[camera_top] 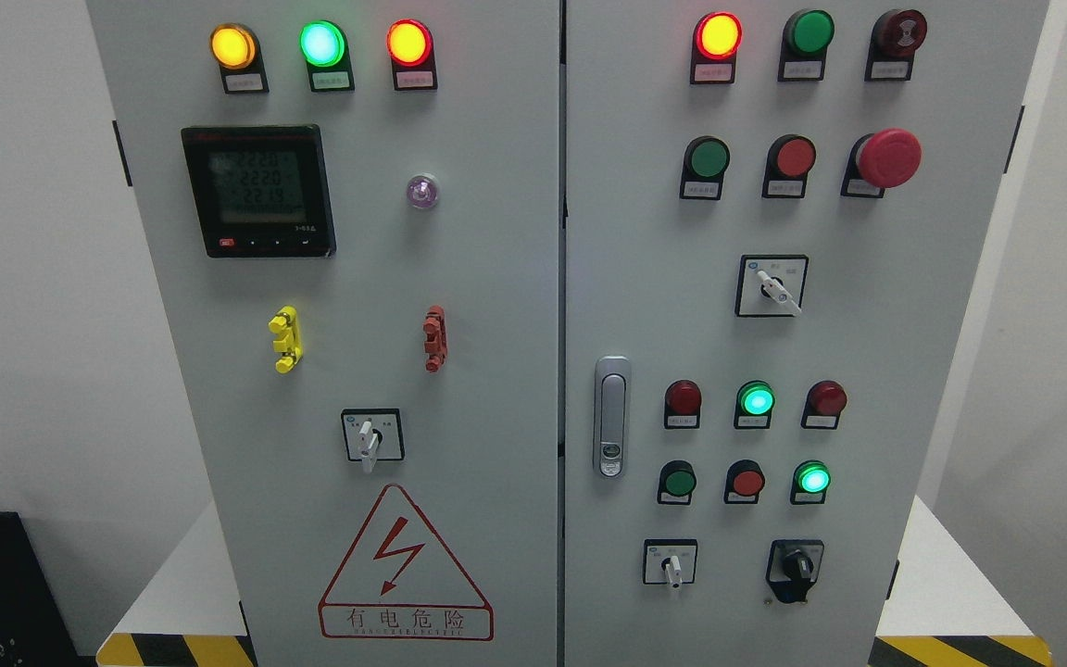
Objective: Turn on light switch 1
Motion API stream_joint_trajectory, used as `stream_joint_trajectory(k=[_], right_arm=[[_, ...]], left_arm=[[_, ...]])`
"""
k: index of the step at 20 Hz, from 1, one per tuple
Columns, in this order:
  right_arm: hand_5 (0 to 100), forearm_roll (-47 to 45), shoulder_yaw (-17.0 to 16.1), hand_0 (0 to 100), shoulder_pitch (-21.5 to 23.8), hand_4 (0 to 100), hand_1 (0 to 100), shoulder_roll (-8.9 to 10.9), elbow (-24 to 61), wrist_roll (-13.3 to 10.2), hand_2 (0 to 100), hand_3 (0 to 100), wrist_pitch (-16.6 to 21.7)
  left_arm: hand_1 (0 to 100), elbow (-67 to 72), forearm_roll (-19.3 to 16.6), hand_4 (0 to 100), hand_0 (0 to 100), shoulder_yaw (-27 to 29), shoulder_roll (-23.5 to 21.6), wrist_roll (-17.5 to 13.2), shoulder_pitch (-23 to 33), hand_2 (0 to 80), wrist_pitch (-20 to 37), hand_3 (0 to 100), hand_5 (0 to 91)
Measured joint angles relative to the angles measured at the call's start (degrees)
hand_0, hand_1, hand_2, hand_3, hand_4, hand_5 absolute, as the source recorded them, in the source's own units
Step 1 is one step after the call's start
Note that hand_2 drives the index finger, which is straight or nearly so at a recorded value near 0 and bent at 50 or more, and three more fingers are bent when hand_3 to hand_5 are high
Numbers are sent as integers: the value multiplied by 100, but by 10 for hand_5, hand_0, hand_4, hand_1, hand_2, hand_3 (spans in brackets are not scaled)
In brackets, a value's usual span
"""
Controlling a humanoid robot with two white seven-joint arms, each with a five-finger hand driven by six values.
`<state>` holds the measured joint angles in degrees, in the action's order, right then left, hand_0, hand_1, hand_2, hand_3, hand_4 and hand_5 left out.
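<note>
I cannot tell whether I have started the reaching step yet: neither of my hands is in view, so I cannot tell the state of the fingers. Before me stands the grey cabinet point(496, 278) with two doors. Its left door point(357, 556) carries a meter point(258, 191), and its right door point(867, 556) carries most of the buttons. I cannot read the small labels, so which control is switch 1 is my guess: perhaps the white knob point(368, 441) low on the left door. Next, I judge, I must raise one hand toward it.
</note>
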<state>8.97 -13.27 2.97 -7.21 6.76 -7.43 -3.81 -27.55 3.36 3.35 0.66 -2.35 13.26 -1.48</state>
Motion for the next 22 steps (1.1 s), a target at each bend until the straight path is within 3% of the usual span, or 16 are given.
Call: stream_joint_trajectory(k=[4,12,13,19,21,22], right_arm=[[0,0,0,307,0,0,0,0,0,0,0,0,0],[0,0,0,307,0,0,0,0,0,0,0,0,0],[0,0,0,307,0,0,0,0,0,0,0,0,0],[0,0,0,307,0,0,0,0,0,0,0,0,0],[0,0,0,307,0,0,0,0,0,0,0,0,0],[0,0,0,307,0,0,0,0,0,0,0,0,0]], left_arm=[[126,-1281,-35,94,431,-12,-73,-228,506,0,19,0,0],[138,-3938,-34,340,455,30,-275,-549,1080,44,304,238,11],[153,-4224,-30,403,459,34,-295,-572,1117,72,390,292,88],[328,-5876,89,543,488,78,-378,-627,1216,169,714,392,195],[390,-6286,201,628,500,97,-397,-637,1172,213,755,466,322],[413,-6499,260,666,508,107,-408,-643,1154,225,757,500,431]])
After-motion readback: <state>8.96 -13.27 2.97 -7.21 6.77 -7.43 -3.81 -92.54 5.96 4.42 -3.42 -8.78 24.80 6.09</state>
